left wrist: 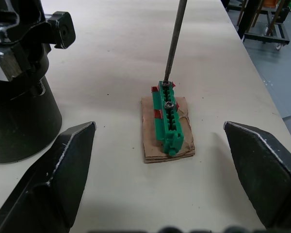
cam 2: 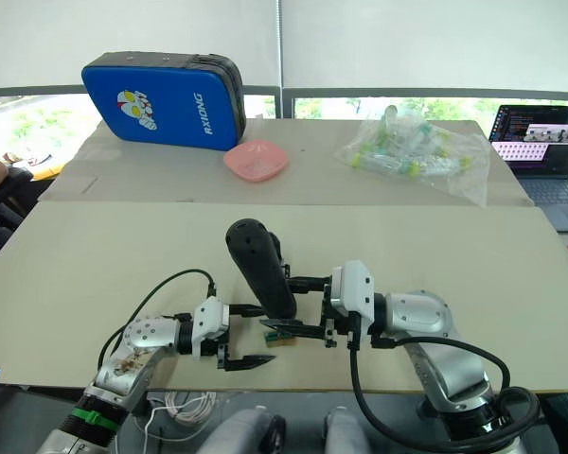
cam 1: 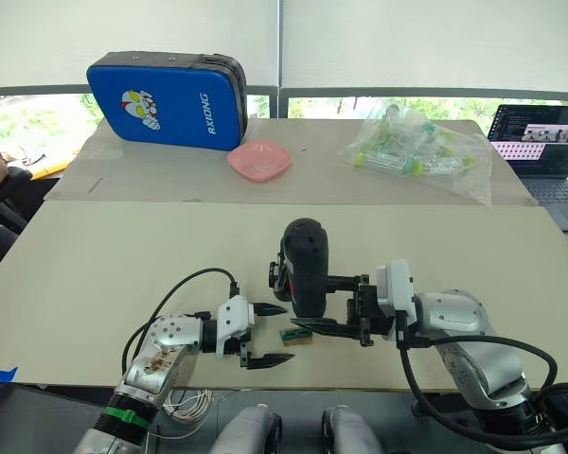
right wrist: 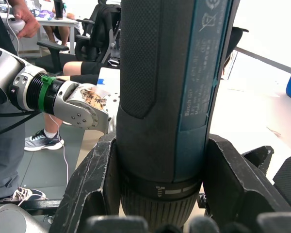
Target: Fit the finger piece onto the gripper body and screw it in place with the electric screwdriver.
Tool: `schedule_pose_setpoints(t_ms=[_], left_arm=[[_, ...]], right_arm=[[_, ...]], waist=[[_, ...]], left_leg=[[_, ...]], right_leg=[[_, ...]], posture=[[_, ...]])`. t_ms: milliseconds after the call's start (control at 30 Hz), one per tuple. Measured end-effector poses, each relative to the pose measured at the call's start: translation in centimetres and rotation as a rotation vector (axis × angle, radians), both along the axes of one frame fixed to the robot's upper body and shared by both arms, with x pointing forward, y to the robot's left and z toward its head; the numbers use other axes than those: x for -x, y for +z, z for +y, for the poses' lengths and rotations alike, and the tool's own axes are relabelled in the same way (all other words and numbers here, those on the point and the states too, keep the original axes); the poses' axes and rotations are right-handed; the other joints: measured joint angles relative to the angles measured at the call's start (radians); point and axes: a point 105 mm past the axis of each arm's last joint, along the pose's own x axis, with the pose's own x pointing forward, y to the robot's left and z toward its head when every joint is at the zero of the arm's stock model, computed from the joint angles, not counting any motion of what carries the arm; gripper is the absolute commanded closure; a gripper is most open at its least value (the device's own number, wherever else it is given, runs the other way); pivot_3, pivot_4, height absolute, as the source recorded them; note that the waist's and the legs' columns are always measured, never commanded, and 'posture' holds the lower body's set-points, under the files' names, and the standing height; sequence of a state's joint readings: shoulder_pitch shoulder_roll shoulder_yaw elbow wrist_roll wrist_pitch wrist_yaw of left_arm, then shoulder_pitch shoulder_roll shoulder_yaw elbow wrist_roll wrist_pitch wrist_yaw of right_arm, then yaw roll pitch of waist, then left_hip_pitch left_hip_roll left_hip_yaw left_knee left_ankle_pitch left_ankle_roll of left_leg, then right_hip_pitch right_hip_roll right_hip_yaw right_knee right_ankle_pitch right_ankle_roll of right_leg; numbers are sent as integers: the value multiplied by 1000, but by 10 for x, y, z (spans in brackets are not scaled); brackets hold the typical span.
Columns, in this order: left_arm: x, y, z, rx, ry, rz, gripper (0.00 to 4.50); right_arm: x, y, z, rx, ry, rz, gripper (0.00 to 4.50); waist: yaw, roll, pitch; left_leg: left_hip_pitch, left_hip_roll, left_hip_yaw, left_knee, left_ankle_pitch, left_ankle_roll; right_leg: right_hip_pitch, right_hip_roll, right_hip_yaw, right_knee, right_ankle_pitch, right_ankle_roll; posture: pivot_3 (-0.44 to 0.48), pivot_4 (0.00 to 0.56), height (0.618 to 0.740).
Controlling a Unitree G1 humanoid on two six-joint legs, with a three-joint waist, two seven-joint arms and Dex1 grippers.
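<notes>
At the near edge of the bench (cam 1: 123, 265), a small green block (left wrist: 169, 124) holding screws is seen on a scrap of brown cardboard (left wrist: 150, 150); this block is taken as the landmark. Just to its left, the left end effector (cam 1: 269, 334) is held with its black fingers spread wide, nothing between them. Directly over the block, the electric screwdriver (cam 1: 304, 263) is held upright, clamped by the right end effector (cam 1: 324, 303), with its thin metal bit (left wrist: 173, 41) set down onto a screw at the block's far end. Well beyond the block, a pink dish (cam 1: 259, 160) is seen, with a blue case (cam 1: 166, 100) behind it to the left. Far right of the block lie a clear bag of tubes (cam 1: 417, 149) and a laptop (cam 1: 544, 142).
</notes>
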State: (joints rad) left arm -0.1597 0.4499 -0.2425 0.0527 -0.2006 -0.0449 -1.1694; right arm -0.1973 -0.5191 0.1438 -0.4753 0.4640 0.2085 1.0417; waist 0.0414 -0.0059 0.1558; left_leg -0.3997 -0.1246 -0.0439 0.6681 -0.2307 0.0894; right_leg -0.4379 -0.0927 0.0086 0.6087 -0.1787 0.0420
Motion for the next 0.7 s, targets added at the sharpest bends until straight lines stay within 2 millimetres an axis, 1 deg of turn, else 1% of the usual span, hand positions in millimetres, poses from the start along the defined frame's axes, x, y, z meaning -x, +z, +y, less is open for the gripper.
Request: schedule_pose_setpoints(t_ms=[700], left_arm=[[0, 0, 0, 1, 0, 2, 0]], right_arm=[[1, 0, 0, 5, 7, 0, 2542]], waist=[[0, 0, 0]], left_leg=[[0, 0, 0, 0, 0, 0]], right_leg=[[0, 0, 0, 0, 0, 0]], posture=[[0, 150, 740]])
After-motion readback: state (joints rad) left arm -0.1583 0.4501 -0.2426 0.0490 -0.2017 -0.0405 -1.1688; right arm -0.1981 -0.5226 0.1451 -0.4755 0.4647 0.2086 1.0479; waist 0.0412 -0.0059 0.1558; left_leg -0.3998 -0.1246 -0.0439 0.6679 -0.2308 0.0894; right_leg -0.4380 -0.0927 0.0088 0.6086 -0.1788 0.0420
